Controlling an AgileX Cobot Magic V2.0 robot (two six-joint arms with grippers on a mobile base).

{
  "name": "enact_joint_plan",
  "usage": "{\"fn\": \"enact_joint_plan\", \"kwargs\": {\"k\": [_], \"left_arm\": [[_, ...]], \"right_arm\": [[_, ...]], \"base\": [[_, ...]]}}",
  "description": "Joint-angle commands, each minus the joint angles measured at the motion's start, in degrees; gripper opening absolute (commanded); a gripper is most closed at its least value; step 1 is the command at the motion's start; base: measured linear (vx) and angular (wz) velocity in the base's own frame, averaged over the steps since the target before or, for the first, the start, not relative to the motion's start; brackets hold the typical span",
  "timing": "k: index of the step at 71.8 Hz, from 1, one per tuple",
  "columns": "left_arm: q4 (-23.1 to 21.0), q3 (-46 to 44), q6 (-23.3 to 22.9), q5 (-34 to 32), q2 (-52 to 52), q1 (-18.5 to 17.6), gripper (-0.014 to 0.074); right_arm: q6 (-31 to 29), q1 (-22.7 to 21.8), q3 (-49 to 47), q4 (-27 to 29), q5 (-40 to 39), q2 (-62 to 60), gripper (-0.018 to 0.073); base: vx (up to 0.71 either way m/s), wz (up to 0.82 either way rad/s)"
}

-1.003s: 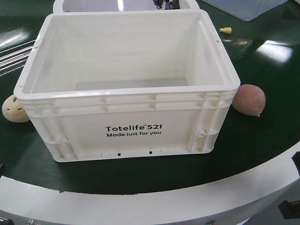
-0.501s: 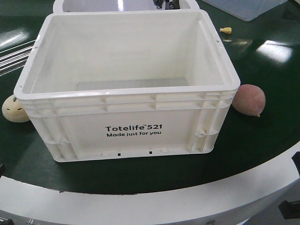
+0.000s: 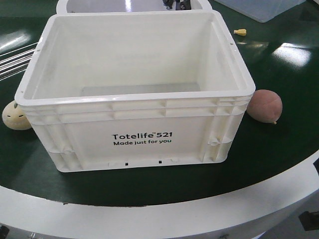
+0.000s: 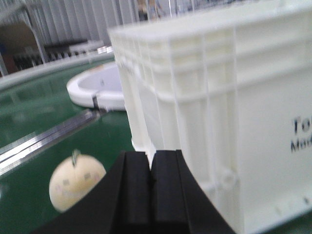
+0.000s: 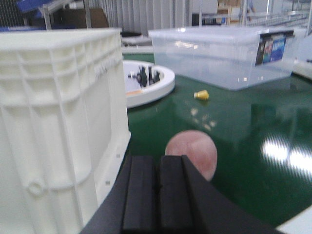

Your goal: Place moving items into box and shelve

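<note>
Since both sets of jaws are pressed shut with their black pads meeting and nothing between them, you must open them before either pick. In its wrist view the left gripper (image 4: pixel 151 187) sits low, with the cream-yellow fruit (image 4: pixel 77 179) ahead and to its left on the green table (image 3: pixel 284 154), near the left wall of the Totelife box (image 3: pixel 134 102). The right gripper (image 5: pixel 158 195) has the reddish-brown fruit (image 5: pixel 191 152) almost straight ahead, a touch to the right, and close to the box's right wall. Each arm is thus the nearer one for the fruit on its own side, and the box stands between the two fruits. Both fruits are nearly round, so you have no real long axis to line up on. The reddish one carries a small tip that points toward the table's near edge in the front view, and the cream one shows a short stem on top. The box looks empty and upright, mouth open, with its long side running left to right across the front view. Farther out lie a small yellow peg (image 5: pixel 201 94), a round white tub (image 5: pixel 163 78) and a clear lidded bin (image 5: pixel 219 53).
</note>
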Motion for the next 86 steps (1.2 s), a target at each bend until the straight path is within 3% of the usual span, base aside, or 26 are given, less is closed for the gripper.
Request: {"fn": "enact_joint_plan", "kwargs": {"k": [1, 11, 15, 21, 33, 42, 48, 56, 72, 86], "left_arm": [[-0.5, 0.6, -1.1, -10.2, -0.8, -0.4, -0.0006], [-2.0, -1.6, -8.0, -12.1, -0.8, -0.4, -0.0006], [-2.1, -4.4, -10.7, -8.8, -0.7, -0.4, -0.0006], [-1.1, -9.0, -10.1, -2.2, -0.3, -0.4, -0.0006], [7.6, -19.7, -9.5, 9.0, 5.7, -0.4, -0.0003], [14.6, -28.1, -13.5, 12.2, 14.7, -0.4, -0.0003], [19.1, -33.4, -16.4, 12.5, 21.3, -0.4, -0.0003], [21.0, -40.3, -21.6, 12.4, 31.2, -0.4, -0.0003], [21.0, -49.6, -21.8, 8.3, 46.2, -0.4, -0.0003], [20.8, -50.8, -21.9, 2.3, 51.5, -0.4, -0.0003]], "right_arm": [[-0.3, -0.1, 0.5, -0.6, -10.0, -0.7, -0.0008], [-0.3, -0.1, 0.3, -0.6, -16.7, -0.7, -0.0008], [-0.3, -0.1, -0.6, -0.6, -15.8, -0.7, -0.0008], [-0.3, -0.1, -4.2, -0.6, -10.0, -0.5, -0.0008], [-0.4, -0.1, -14.7, -1.0, 2.3, 4.3, -0.0008], [-0.8, -0.1, -23.0, -1.3, 6.7, 11.4, -0.0008], [-2.1, -0.1, -28.2, -1.4, 7.7, 17.1, -0.0008], [-2.3, -0.1, -35.9, -1.5, 8.2, 26.1, -0.0008], [-4.0, -0.1, -48.1, -4.0, 8.3, 40.4, -0.0008], [-4.0, -0.1, -49.5, -4.0, 3.8, 46.7, -0.0008]], "base": [[0.0, 0.0], [0.0, 0.0], [0.0, 0.0], [0.0, 0.0], [0.0, 0.0], [0.0, 0.0], [0.0, 0.0], [0.0, 0.0], [0.0, 0.0], [0.0, 0.0]]}}
